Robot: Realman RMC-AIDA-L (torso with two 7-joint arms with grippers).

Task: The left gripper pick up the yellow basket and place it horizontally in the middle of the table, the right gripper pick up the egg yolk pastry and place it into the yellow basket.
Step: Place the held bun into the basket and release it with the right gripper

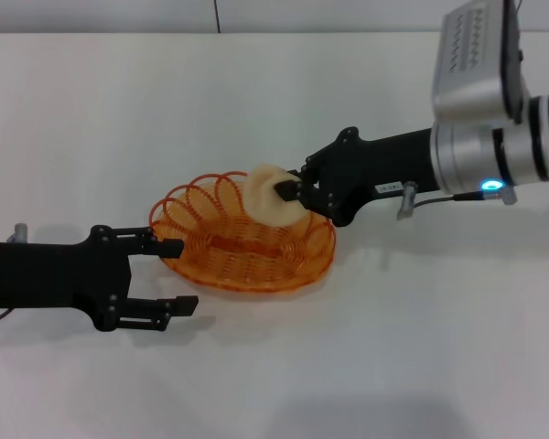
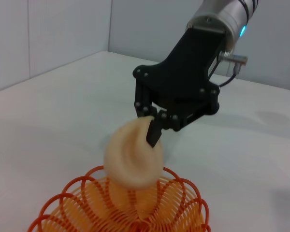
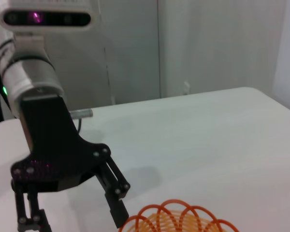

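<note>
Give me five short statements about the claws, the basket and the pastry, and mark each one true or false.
1. The right claw grips the pastry. True.
2. The pastry lies flat on the basket floor. False: it is held above the basket, still in the claw.
3. The left claw is open. True.
4. The left claw is lifting the basket. False: the basket sits on the table, with the claw at its rim, not closed on it.
5. The basket is blue. False: it is orange-yellow.
</note>
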